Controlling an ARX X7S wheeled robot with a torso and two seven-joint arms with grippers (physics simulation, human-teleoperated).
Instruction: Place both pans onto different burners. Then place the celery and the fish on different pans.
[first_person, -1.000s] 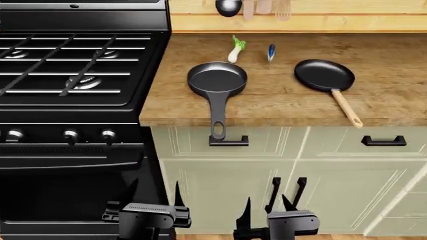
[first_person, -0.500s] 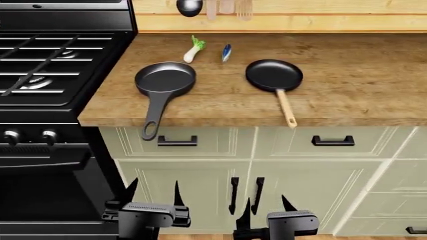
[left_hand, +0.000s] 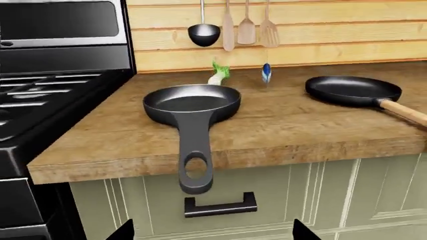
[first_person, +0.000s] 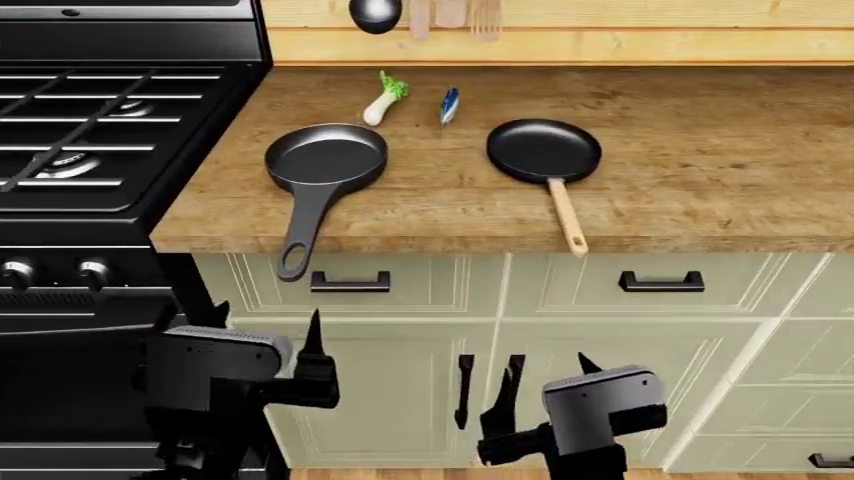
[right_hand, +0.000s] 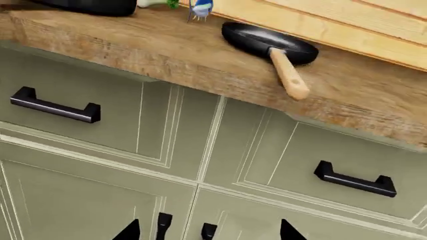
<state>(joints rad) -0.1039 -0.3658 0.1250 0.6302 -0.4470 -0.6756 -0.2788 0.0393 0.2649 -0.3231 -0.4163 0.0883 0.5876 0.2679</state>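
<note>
The loop-handled pan (first_person: 326, 157) lies on the wooden counter near the stove, its handle overhanging the front edge; it also shows in the left wrist view (left_hand: 192, 102). The wooden-handled pan (first_person: 543, 150) (left_hand: 352, 90) (right_hand: 269, 43) lies to its right. The celery (first_person: 386, 98) (left_hand: 218, 75) and the fish (first_person: 449, 104) (left_hand: 266, 72) lie behind the pans, by the wall. Two burners (first_person: 67, 165) (first_person: 130, 108) show under the stove grates at left. My left gripper (first_person: 267, 318) (left_hand: 213, 232) and right gripper (first_person: 547, 370) (right_hand: 208, 232) are open and empty, low in front of the cabinet doors.
A black ladle (first_person: 374, 12) and wooden utensils (first_person: 454, 12) hang on the wall above the counter. Black drawer handles (first_person: 350, 283) (first_person: 659, 282) and door handles (first_person: 465, 390) stick out of the green cabinets. Stove knobs (first_person: 91, 271) face forward at left.
The view has swung right, so the stove and pans sit further left in it. Both grippers have risen in front of the cabinets and tilted, still open.
</note>
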